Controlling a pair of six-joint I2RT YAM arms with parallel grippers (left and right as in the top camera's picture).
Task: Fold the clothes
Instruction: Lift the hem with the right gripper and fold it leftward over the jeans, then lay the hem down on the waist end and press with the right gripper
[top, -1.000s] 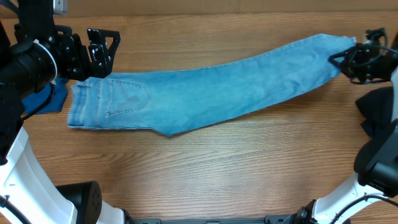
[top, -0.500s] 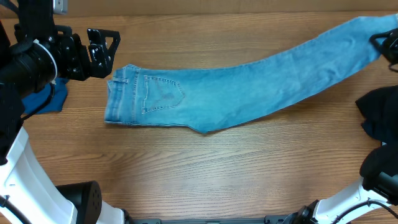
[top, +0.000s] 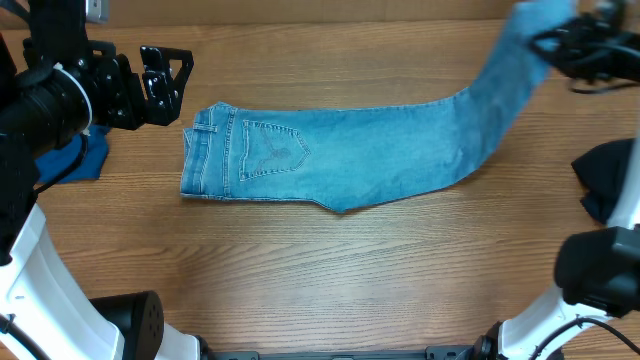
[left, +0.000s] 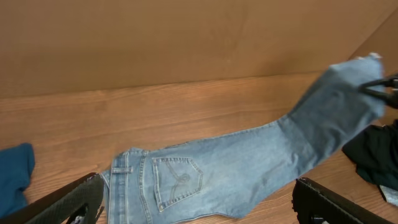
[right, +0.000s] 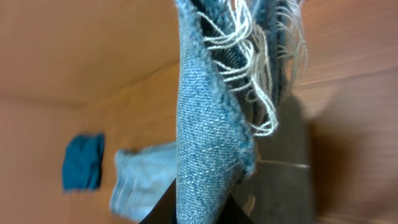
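Right jaws: I am clenching the jeans (top: 350, 160) by the frayed hem (right: 261, 93), upper right, holding it raised for folding over.
Left jaws: standing released, upper left.
Jeans: waistband (top: 200, 150) lying centre-left on the surface (top: 300, 280).

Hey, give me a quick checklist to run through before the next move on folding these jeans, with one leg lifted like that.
1. Right claw shut on the jeans' frayed hem: ok.
2. Left claw open, off the cloth: ok.
3. Waistband flat on the table: ok.
4. Lifted leg free of twists: cannot tell, blurred.
5. Dark garment apart from the jeans: ok.
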